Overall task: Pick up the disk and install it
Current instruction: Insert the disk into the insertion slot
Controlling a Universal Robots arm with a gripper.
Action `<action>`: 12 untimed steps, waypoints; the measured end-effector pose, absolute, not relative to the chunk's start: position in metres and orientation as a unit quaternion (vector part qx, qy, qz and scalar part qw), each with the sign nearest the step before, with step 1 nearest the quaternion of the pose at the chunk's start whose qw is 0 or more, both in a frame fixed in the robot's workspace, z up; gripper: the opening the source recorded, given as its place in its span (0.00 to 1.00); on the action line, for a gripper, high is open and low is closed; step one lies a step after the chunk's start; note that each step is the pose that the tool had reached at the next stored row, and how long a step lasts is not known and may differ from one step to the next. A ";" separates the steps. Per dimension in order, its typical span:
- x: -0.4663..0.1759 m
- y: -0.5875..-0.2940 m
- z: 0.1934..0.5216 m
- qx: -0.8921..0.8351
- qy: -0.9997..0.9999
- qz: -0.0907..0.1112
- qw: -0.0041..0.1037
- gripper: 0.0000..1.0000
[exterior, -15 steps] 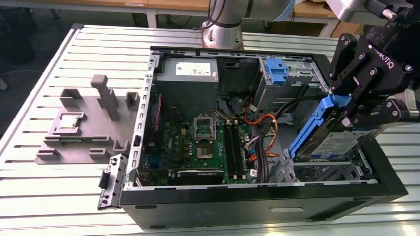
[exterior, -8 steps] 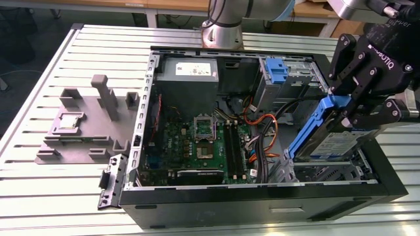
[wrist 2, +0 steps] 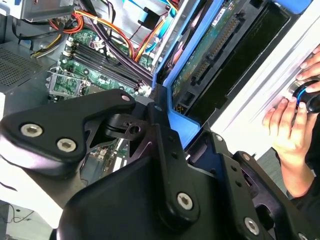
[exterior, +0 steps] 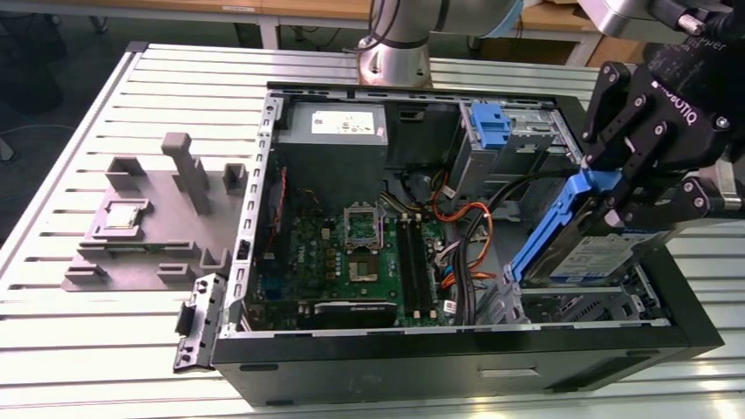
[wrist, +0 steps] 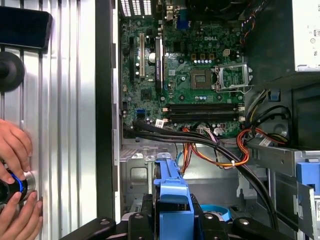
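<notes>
While the gripper (exterior: 634, 194) pinches the disk (exterior: 603, 255) by its upper end, I see the disk hanging tilted below it. Its long axis slopes down toward the metal bay (exterior: 582, 305) in the corner of the computer case (exterior: 466, 353), at the exterior view's right. The disk's low end sits just above that bay, not yet seated. The motherboard (exterior: 349, 253) lies well apart.

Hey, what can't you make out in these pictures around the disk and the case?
Exterior view: the bay under the disk is hidden by the disk and the gripper.
Second wrist view: the gripper's body hides where the jaws meet the disk.
Same view: a hand, cut by the edge, covers most of a round object.
</notes>
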State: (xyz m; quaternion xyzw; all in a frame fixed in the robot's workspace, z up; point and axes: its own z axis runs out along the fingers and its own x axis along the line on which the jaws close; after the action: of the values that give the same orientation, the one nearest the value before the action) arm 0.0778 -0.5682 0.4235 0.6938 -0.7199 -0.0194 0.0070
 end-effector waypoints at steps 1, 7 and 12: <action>0.078 -0.568 0.423 0.694 -0.720 -0.019 0.007 0.37; 0.078 -0.568 0.421 0.694 -0.720 -0.020 0.008 0.37; 0.078 -0.568 0.419 0.694 -0.720 -0.021 0.008 0.37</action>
State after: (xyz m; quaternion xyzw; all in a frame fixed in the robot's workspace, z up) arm 0.0778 -0.5683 0.4188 0.6937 -0.7199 -0.0205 0.0081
